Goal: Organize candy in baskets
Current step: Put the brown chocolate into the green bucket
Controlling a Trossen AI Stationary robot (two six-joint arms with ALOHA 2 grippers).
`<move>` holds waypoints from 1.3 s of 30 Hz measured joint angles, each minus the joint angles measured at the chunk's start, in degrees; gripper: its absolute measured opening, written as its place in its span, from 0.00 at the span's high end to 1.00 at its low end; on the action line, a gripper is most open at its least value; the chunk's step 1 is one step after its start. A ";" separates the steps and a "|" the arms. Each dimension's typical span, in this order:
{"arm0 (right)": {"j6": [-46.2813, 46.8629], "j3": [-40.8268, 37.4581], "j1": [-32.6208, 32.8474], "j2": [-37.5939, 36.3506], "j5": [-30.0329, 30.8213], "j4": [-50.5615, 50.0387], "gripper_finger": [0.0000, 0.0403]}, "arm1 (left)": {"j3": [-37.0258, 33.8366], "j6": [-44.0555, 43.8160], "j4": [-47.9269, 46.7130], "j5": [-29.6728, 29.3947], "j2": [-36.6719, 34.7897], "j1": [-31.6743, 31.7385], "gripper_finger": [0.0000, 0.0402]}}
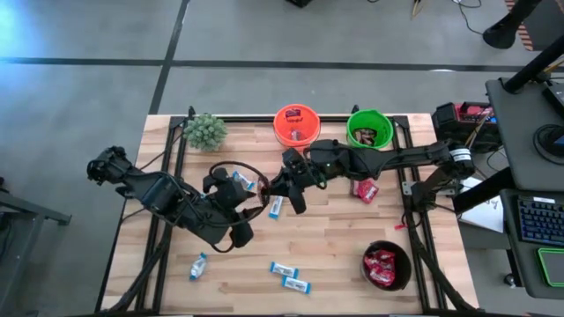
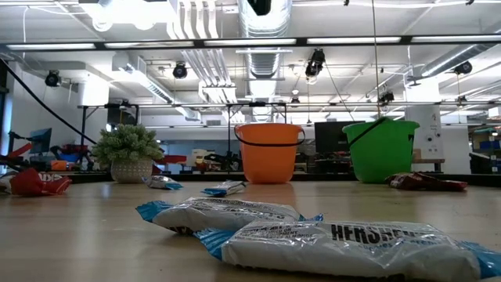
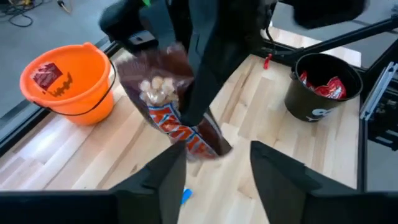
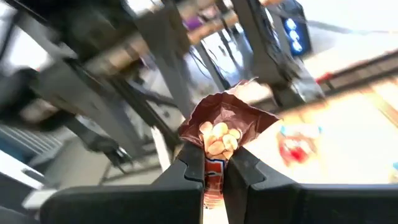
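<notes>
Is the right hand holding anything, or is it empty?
Holding. The right wrist view shows the right hand shut on a brown candy bar, wrapper sticking up between its fingers. The left hand is open just below it.

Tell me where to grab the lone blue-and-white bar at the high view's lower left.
Grip the blue-and-white bar across its middle, coming straight down with fingers spanning its narrow width. It lies flat and slanted with nothing touching it, so both long edges are free. The left gripper is open; the right gripper is shut on a brown bar.
</notes>
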 joint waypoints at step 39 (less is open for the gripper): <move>39.91 -0.08 25.20 -13.45 22.48 -67.30 0.97 | 0.15 7.05 -8.13 1.25 -0.15 -0.07 0.51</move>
